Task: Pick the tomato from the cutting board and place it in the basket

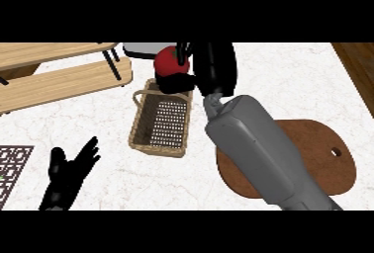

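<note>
Tomato (169,62), upper centre of frame, just over the far end of the basket (136,129), clamped in right robot hand (208,66), fingers curled round it; judged light, smooth, soft-skinned, bruisable, best held across widest girth.

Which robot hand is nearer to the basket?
Right. The right robot hand, curled round the tomato, is over the far end of the basket; the left robot hand rests open at the view's lower left, apart from it.
</note>
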`<state>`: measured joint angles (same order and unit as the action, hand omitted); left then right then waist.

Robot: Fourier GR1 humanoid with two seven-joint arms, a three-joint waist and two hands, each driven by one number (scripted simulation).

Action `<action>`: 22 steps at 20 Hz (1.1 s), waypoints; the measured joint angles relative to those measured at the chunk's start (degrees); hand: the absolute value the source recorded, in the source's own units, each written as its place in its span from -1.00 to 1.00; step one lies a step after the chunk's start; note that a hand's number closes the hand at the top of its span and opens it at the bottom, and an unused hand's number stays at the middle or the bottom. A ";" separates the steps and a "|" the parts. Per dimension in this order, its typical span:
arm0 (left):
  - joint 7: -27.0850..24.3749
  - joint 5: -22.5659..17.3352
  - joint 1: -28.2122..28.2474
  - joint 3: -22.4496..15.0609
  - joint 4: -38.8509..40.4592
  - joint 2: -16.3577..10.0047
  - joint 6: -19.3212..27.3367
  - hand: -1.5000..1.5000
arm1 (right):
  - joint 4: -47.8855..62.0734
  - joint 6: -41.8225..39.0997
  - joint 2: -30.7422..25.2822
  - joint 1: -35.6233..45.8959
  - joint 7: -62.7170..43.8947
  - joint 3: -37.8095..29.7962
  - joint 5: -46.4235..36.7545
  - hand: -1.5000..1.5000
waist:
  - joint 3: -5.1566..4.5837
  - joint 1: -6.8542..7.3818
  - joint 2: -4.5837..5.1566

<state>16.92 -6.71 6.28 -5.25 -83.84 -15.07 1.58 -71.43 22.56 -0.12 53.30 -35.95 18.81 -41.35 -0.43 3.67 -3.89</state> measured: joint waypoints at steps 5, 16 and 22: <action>0.20 0.10 -0.22 0.00 -0.10 -0.21 -0.12 0.00 | -0.83 1.38 0.04 10.86 -17.06 1.28 -3.12 1.00 | -0.07 0.20 0.33; 0.91 0.78 -0.31 0.01 -1.36 0.14 0.81 0.00 | 7.03 -4.87 -0.32 33.29 -33.73 3.02 -6.70 1.00 | 0.34 0.12 2.18; 0.51 0.93 -0.37 0.12 -1.83 0.24 0.67 0.00 | 14.00 -5.31 -0.40 39.45 -34.79 2.75 -4.70 1.00 | 0.46 0.24 3.10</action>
<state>17.43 -5.78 5.91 -5.13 -85.67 -14.83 2.25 -57.43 17.26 -0.52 92.74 -70.75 21.56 -46.05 0.04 3.91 -0.79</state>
